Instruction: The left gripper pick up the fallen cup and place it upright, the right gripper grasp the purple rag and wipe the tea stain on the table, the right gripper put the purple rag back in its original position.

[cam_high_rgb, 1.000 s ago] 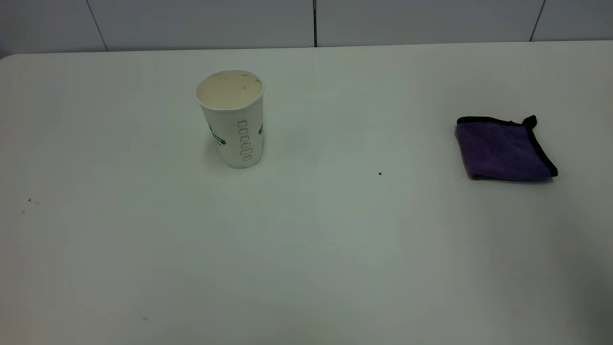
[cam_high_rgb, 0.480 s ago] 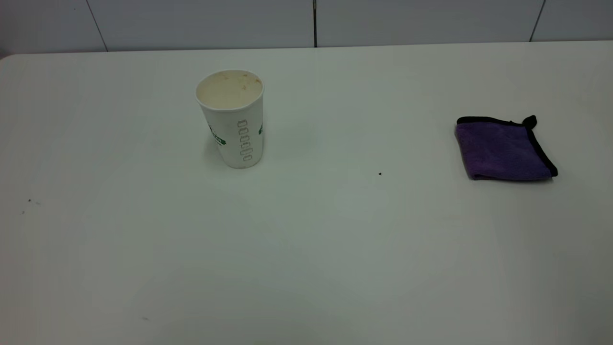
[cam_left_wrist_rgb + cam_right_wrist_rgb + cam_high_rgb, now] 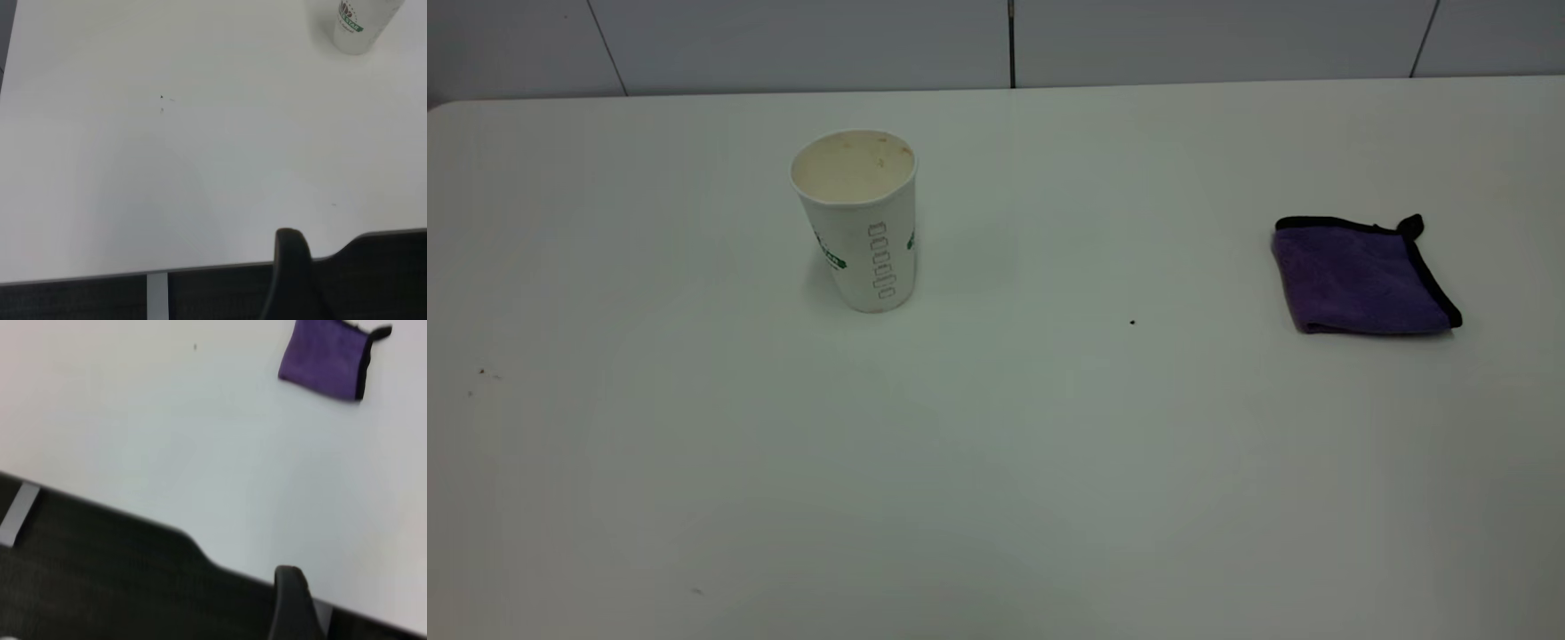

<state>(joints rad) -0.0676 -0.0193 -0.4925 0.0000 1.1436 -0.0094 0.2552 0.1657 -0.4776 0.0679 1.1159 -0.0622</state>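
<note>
The cup (image 3: 860, 218) stands upright on the white table (image 3: 996, 462), left of centre, mouth up and tan-stained inside; its base also shows in the left wrist view (image 3: 358, 25). The purple rag (image 3: 1362, 277) lies folded flat at the far right, with its black loop at the back corner, and appears in the right wrist view (image 3: 327, 357). No tea stain shows in any view. Neither arm appears in the exterior view. Only a black part of my left gripper (image 3: 291, 273) and of my right gripper (image 3: 290, 603) shows, each back at the table's near edge, far from cup and rag.
A tiny black speck (image 3: 1133, 322) sits between cup and rag. A few faint specks (image 3: 482, 372) mark the left side. A grey panelled wall (image 3: 1014, 40) runs behind the table's far edge. Dark floor lies past the near edge (image 3: 200, 270).
A dim shadow at the table's near right corner has faded away. The cup and the rag have not moved.
</note>
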